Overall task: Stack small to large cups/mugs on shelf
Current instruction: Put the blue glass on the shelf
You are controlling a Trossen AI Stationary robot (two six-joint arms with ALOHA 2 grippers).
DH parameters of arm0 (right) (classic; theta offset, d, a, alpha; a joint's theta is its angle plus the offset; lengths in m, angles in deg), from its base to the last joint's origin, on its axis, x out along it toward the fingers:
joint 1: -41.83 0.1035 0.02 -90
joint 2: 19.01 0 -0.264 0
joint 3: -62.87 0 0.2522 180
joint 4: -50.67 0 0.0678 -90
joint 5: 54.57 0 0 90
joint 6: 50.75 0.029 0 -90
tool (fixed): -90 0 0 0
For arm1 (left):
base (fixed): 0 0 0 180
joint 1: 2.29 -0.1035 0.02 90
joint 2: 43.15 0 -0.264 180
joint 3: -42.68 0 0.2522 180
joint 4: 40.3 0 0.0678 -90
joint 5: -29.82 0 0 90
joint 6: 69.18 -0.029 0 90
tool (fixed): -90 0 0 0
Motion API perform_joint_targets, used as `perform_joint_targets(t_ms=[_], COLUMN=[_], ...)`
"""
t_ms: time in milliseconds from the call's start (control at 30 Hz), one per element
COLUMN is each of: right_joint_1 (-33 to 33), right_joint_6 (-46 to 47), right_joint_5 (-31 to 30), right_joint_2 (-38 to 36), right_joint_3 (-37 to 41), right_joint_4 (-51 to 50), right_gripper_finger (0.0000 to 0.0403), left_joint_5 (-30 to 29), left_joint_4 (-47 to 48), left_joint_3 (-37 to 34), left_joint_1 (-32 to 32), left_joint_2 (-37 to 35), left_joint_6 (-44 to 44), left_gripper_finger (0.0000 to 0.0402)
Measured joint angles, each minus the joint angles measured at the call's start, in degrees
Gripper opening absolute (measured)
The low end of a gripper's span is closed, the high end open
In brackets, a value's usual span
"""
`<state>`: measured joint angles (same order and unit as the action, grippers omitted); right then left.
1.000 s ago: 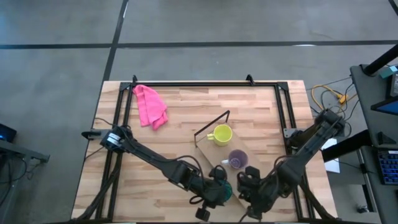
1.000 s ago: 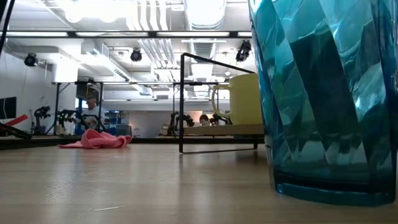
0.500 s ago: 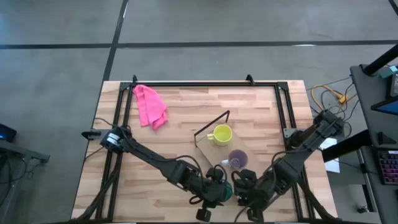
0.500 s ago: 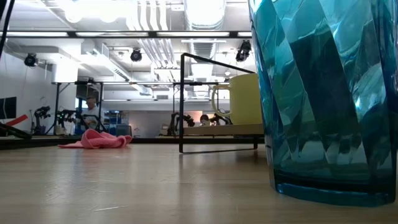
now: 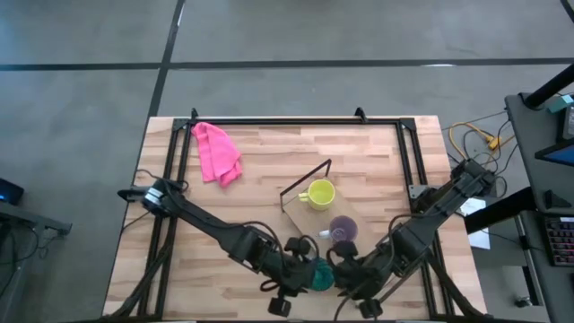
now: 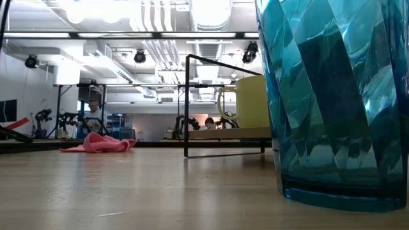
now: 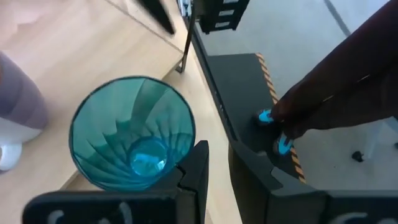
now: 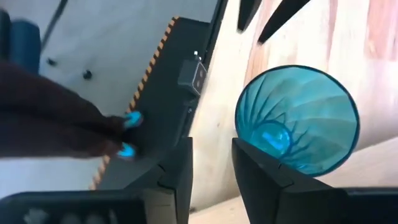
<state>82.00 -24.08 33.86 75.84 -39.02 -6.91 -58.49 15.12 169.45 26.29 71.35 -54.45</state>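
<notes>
left: my gripper [image 5: 289,289] slides leftward off the teal cup [image 5: 320,275] | right: my gripper [image 5: 348,280] closes in beside it

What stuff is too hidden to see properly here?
- Teal ribbed plastic cup: in the high view it is mostly covered by the left gripper and right gripper crowding it. In the low view the top edge cuts off its rim.
- Translucent purple mug: it is missing from the low view, where the teal cup fills the right side. In the left wrist view the edge cuts it off.

Two dark jointed arms, black angular fingers [image 7: 198,180], looping black cables
</notes>
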Motion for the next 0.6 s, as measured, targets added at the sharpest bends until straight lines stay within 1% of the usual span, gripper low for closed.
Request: perform_joint_targets(t_ms=[100,200,367,600], right_joint_1=[-0.24,-0.49,-0.92,-1.22], right_joint_6=[-3.44,-4.35,-7.63,-4.57], right_joint_5=[-0.86,-2.75,-3.48,-3.15], right_joint_2=[0.69,2.00,5.09,7.45], right_joint_3=[0.25,0.30,0.32,0.32], right_joint_4=[0.14,1.10,2.11,2.23], right_gripper_finger=[0.0113,0.0118,0.0116,0.0114], left_joint_5=[0.00,0.00,0.00,-0.02], left_joint_4=[-0.07,0.04,2.73,4.35], left_joint_3=[0.00,0.00,0.00,-0.02], left_joint_1=[0.04,0.07,0.14,0.50], left_joint_2=[-1.11,-1.73,-2.82,-3.21], left_joint_6=[0.01,-0.01,0.07,0.17], left_gripper_finger=[0.0048,0.0048,0.0048,0.0048])
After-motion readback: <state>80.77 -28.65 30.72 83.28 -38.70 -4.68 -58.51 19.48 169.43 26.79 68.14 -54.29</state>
